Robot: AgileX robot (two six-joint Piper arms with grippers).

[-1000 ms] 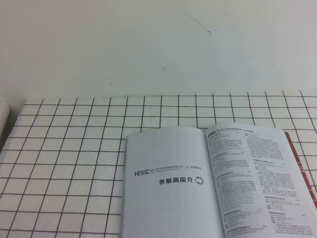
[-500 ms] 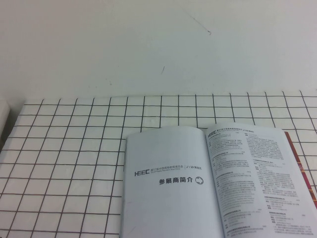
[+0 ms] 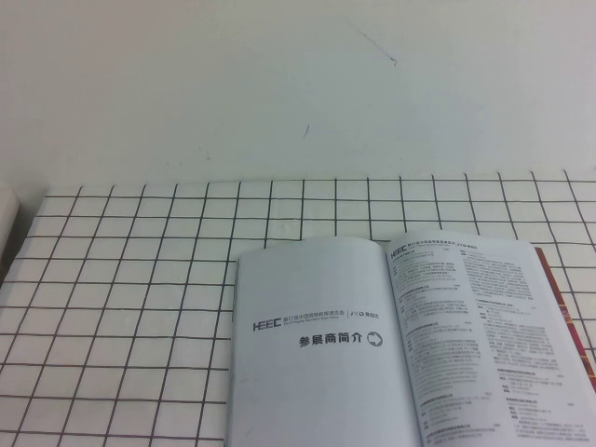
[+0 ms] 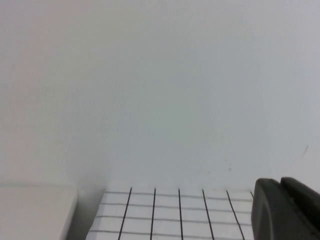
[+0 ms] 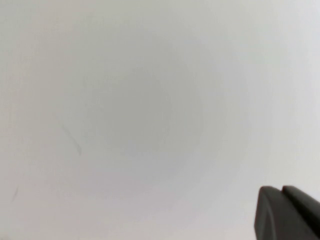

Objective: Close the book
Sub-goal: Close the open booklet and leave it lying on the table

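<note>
1. The book lies open, pages up, on the grid-lined tabletop, at the near right of the high view (a red cover edge shows along its right side).
2. The left gripper appears only as a dark corner in its wrist view, facing the white wall above the tabletop's far edge. Whether it is open or closed cannot be told.
3. The right gripper is a similar dark corner against the bare wall, and its state cannot be told either.
</note>
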